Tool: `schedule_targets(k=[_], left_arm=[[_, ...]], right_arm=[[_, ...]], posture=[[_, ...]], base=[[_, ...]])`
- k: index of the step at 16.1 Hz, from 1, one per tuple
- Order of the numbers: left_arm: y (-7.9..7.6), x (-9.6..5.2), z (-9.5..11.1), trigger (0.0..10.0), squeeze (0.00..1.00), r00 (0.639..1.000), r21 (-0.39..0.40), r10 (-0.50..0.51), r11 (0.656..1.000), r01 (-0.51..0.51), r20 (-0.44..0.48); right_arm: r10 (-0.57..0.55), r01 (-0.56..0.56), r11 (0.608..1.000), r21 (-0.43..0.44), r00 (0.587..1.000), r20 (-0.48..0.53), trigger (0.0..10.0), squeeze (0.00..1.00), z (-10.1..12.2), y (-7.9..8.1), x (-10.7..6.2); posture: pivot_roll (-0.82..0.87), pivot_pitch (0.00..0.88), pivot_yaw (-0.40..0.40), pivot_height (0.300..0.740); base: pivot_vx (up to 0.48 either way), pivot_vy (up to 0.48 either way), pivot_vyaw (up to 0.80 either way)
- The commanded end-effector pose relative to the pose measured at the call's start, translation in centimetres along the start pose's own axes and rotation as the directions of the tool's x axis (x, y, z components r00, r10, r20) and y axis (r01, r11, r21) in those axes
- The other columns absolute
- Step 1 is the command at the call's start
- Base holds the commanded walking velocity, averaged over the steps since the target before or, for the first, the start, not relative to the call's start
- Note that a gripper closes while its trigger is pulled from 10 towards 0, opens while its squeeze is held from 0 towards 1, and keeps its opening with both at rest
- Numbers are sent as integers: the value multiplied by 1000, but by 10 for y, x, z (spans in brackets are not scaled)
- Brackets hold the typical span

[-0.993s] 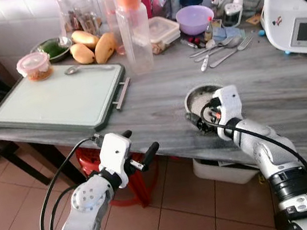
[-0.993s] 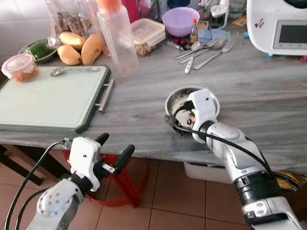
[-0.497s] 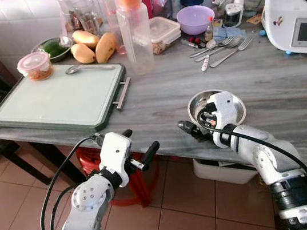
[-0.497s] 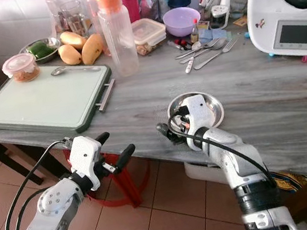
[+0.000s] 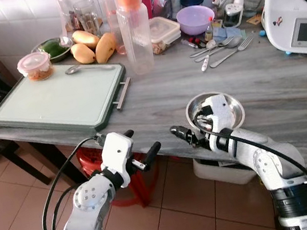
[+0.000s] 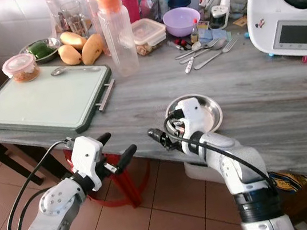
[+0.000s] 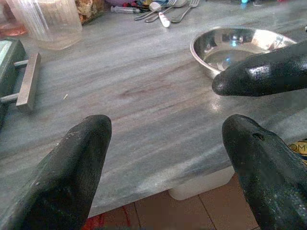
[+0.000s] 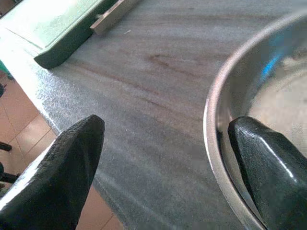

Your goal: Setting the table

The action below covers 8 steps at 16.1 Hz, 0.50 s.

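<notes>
now the right gripper has backed off the steel bowl, fingers apart (one inside the rim), near the countertop's front edge. bowl looks released; left gripper hovers open, slightly above that edge.

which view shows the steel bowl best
The left wrist view: the steel bowl sits mostly in view on the grey counter. In the eye views the right end effector covers part of the bowl. The right wrist view gives a close crop of its rim, one finger inside it.
</notes>
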<state>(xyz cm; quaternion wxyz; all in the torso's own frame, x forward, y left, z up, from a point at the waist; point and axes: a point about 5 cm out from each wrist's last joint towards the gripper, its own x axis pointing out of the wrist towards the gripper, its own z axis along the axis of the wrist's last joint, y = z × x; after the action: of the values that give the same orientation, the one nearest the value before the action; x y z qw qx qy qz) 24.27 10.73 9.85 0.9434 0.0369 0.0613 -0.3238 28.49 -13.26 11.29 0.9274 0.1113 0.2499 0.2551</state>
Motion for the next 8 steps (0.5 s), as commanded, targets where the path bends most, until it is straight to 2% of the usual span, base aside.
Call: schedule_targets(k=[1,2,8], left_arm=[[0,1,-2,10000,0,1000,8,-6,1000,6,-14],[-1,1,-2,10000,0,1000,8,-8,1000,9,-15],[-1,1,-2,10000,0,1000,5,-11,1000,11,-14]], right_arm=[[-5,5,1000,22,1000,10,10000,863,3,1,-3],[-1,1,999,54,1000,5,10000,859,4,1,-3],[19,-20,996,85,1000,18,10000,863,8,10,-4]], posture=[[-41,0,56,740],[-42,0,56,740],[-44,0,57,740]], base=[[0,0,0],[0,0,0],[0,0,0]])
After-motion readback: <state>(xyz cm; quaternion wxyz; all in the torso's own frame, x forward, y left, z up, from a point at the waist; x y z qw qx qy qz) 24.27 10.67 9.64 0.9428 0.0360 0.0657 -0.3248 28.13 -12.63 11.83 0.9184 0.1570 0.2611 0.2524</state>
